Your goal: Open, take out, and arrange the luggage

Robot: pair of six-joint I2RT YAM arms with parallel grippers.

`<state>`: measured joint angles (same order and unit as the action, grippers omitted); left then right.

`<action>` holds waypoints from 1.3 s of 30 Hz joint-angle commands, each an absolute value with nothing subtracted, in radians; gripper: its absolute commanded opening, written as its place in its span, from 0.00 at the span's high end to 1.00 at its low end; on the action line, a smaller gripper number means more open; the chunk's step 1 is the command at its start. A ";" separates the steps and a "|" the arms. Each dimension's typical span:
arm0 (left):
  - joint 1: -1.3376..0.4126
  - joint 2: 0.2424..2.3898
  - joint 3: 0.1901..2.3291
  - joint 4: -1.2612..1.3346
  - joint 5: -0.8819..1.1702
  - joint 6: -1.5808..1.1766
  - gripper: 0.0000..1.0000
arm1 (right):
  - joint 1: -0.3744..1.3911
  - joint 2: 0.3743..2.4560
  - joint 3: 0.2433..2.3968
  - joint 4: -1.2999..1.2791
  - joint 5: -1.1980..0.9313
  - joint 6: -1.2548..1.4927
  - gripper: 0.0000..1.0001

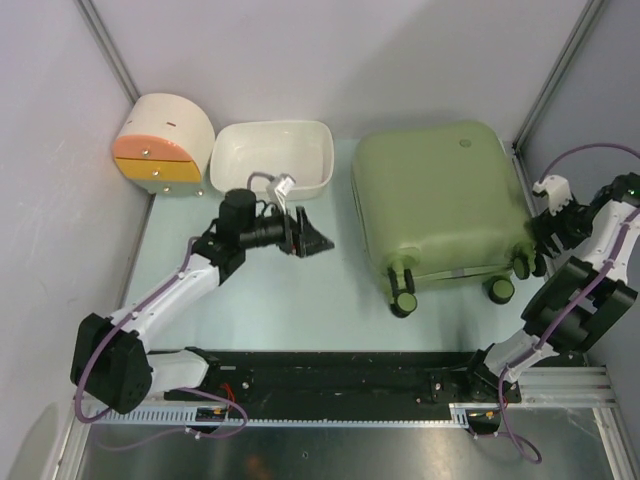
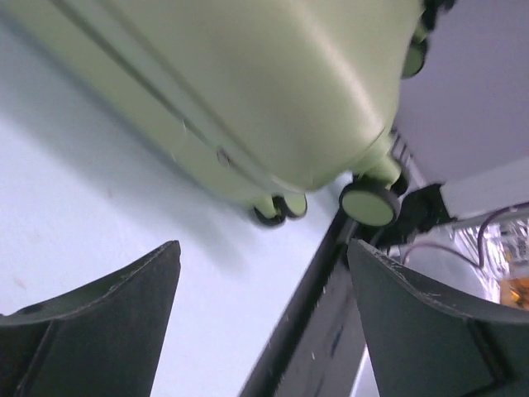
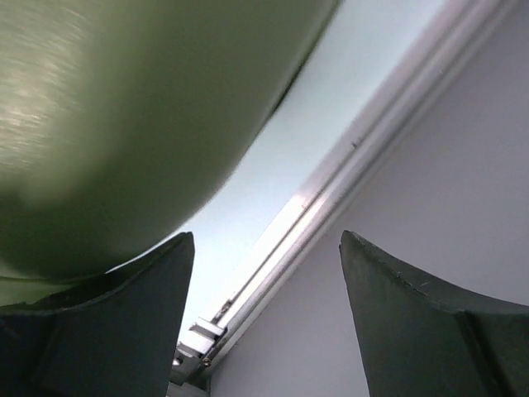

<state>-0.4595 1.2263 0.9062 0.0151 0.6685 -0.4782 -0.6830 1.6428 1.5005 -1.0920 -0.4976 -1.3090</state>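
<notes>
Top view: I log the luggage [image 1: 435,200] closed, lying flat at the far right of the table [image 1: 280,300], wheels toward the arms. Left gripper [image 1: 312,236] is well left of it, near the white tub [image 1: 300,140]. Right gripper [image 1: 541,240] is at its right wheel corner.
Left wrist: left gripper [image 2: 263,248] is spread wide and empty, with the luggage [image 2: 248,74] ahead.
Right wrist: right gripper [image 3: 266,240] is parted, with nothing between; the luggage [image 3: 107,107] is beside one finger.

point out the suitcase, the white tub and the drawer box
suitcase [image 1: 435,195], top view, middle of the green lid
white tub [image 1: 290,150], top view, bare inside floor
drawer box [image 1: 160,122], top view, cream curved top
</notes>
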 commanded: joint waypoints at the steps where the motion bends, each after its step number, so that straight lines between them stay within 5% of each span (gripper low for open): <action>1: -0.485 1.200 0.834 -0.041 0.687 -0.492 0.11 | -0.529 1.562 1.427 -1.517 -0.755 -1.477 0.23; 8: -0.571 1.253 0.952 -0.149 0.644 -0.391 0.03 | -0.354 1.389 1.350 -1.516 -0.793 -1.516 0.21; 15: -0.614 1.370 1.061 -0.302 0.454 -0.270 0.05 | -0.360 1.278 1.348 -1.516 -0.831 -1.505 0.19; 18: -0.620 1.456 1.130 -0.322 0.414 -0.221 0.17 | -0.397 1.261 1.344 -1.517 -0.821 -1.515 0.19; 21: -0.627 1.557 1.228 -0.328 0.405 -0.164 0.53 | -0.457 1.266 1.338 -1.516 -0.804 -1.529 0.20; 28: -0.623 1.775 1.495 -0.333 0.354 -0.092 0.94 | -0.564 1.307 1.287 -1.517 -0.784 -1.615 0.23; 35: -0.534 2.028 1.883 -0.333 0.371 -0.117 0.92 | -0.466 1.405 1.244 -1.182 -0.943 -1.266 0.23; 39: -0.451 2.152 2.066 -0.333 0.448 -0.097 0.80 | -0.365 1.440 1.244 -1.036 -0.951 -1.168 0.24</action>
<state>-0.5323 2.0666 1.8820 -0.5816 0.4839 -0.1219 -0.4793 1.4033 1.2533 -1.1934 -0.8173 -1.3319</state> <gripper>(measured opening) 0.595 0.764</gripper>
